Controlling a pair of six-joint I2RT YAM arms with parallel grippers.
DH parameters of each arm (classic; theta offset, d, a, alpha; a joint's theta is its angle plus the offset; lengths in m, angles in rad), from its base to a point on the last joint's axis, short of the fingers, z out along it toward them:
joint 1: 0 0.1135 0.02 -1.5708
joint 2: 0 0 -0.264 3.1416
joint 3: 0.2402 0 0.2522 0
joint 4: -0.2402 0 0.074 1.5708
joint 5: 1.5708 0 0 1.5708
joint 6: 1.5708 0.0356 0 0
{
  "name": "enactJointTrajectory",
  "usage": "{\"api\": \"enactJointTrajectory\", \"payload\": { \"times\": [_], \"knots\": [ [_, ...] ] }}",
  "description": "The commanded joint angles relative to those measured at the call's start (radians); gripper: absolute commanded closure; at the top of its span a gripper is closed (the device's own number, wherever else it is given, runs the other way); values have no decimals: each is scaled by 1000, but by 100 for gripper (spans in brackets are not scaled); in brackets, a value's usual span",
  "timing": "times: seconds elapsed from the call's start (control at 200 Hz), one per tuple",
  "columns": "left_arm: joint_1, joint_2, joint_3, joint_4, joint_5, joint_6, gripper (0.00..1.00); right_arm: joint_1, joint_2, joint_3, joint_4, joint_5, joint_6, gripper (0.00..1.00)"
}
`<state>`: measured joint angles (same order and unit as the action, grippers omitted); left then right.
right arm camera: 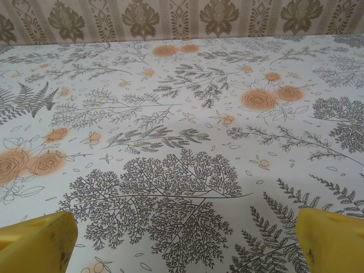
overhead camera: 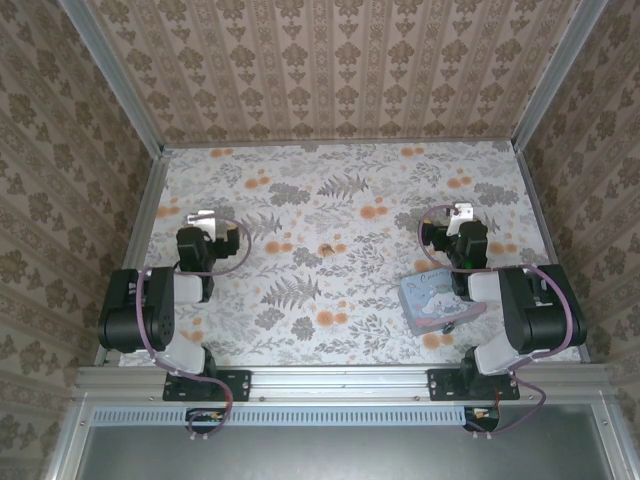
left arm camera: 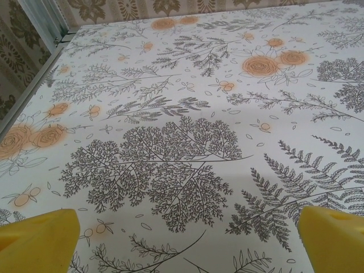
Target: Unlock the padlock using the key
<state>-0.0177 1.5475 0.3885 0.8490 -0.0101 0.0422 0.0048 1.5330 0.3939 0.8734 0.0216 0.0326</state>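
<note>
A tiny brownish speck (overhead camera: 328,247) lies on the flowered tablecloth near the table's middle; it looks like the key, but it is too small to be sure. The padlock is hidden or out of view. My left gripper (overhead camera: 205,218) hovers over the left part of the table, open, its yellow fingertips (left arm camera: 37,236) wide apart with bare cloth between them. My right gripper (overhead camera: 458,213) is over the right part, also open, and its yellow fingertips (right arm camera: 333,242) have nothing between them. Both grippers are well away from the speck.
A pale blue cartoon-printed tin (overhead camera: 440,300) lies at the near right, just in front of the right arm's forearm. Patterned walls and metal rails (overhead camera: 150,200) close the table (overhead camera: 340,190) on three sides.
</note>
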Motion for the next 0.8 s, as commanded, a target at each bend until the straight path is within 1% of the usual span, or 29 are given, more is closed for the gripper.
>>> {"api": "enactJointTrajectory", "payload": {
  "times": [0.0,0.125,0.235,0.34,0.42,0.49,0.55,0.575,0.65,0.71,0.795],
  "knots": [
    [11,-10,26,-11,26,6,0,-4,2,9,-2,5,6,0],
    [12,-11,24,-9,27,5,0,-20,0,2,8,-27,16,1],
    [11,-16,28,-13,29,8,1,-20,-14,-4,16,-7,26,0],
    [9,-66,80,-147,-2,-4,2,-20,-109,2,-77,29,39,0],
    [5,-101,129,-262,-19,-5,2,-22,-202,28,-209,39,62,0],
    [-7,-126,161,-332,-32,7,3,-23,-257,57,-334,58,119,0],
    [-26,-151,197,-409,-39,18,3,-28,-300,71,-419,50,175,0],
    [-34,-162,213,-447,-42,19,3,-27,-320,76,-450,38,175,0],
    [-62,-190,265,-543,-47,-15,2,-30,-397,109,-614,43,218,0],
    [-95,-207,301,-608,-52,-53,2,-32,-457,144,-754,24,250,1],
    [-181,-225,344,-667,-92,-75,2,-32,-534,191,-932,-12,334,1]
  ]
}}
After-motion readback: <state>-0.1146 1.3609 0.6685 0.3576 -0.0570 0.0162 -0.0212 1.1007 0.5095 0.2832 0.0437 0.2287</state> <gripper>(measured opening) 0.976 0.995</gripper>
